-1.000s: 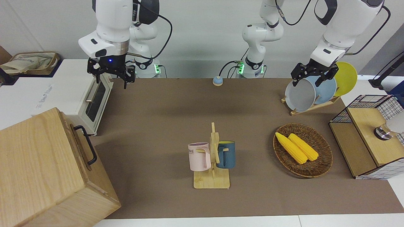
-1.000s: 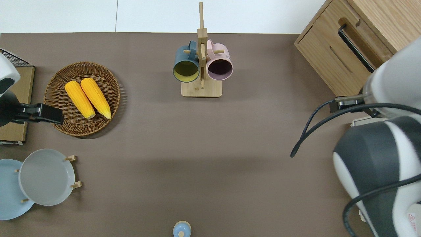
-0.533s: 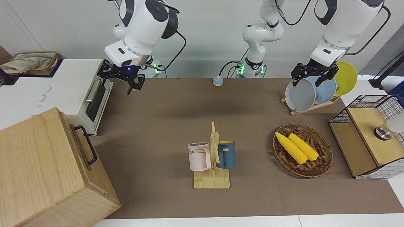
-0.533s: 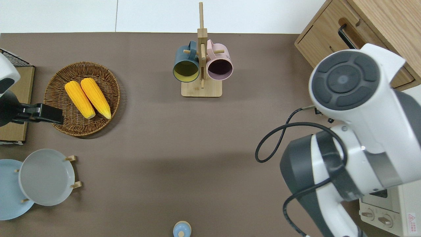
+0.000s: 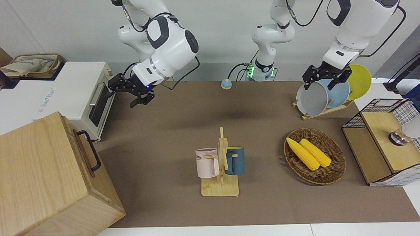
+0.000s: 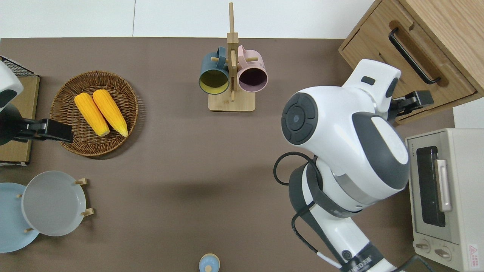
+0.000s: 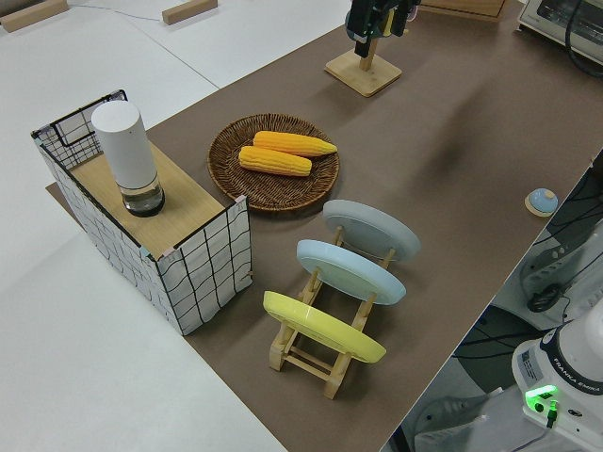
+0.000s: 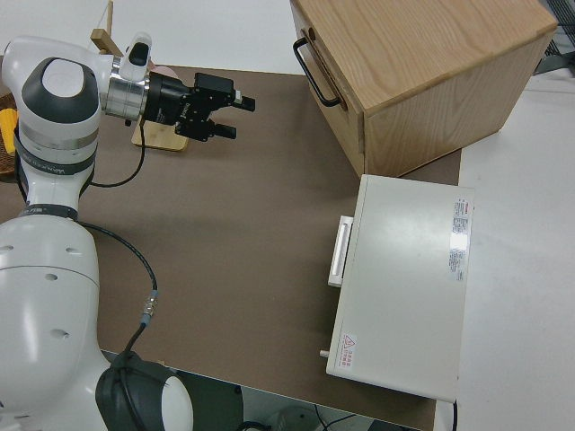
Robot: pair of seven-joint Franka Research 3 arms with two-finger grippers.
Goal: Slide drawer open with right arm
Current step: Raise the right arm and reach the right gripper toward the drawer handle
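Note:
The drawer (image 6: 401,72) sits shut in the big pale wooden box (image 5: 39,170) at the right arm's end of the table. Its black loop handle (image 6: 414,56) also shows in the front view (image 5: 93,151) and the right side view (image 8: 316,59). My right gripper (image 8: 239,118) is open and empty, tilted, with its fingers slanting down toward the box front. It hangs over the mat close to the drawer front, apart from the handle; it also shows in the front view (image 5: 123,95) and the overhead view (image 6: 422,101). My left arm is parked, its gripper (image 5: 318,86) open.
A white toaster oven (image 6: 442,196) stands beside the box, nearer to the robots. A mug rack (image 5: 220,167) stands mid-table. A basket with corn (image 5: 314,156), a plate rack (image 5: 328,95) and a wire-grid cabinet (image 5: 380,141) are at the left arm's end.
My right arm has moved slightly lower, and its gripper has turned from pointing nearly straight down to slanting, facing the box. The left arm has not moved.

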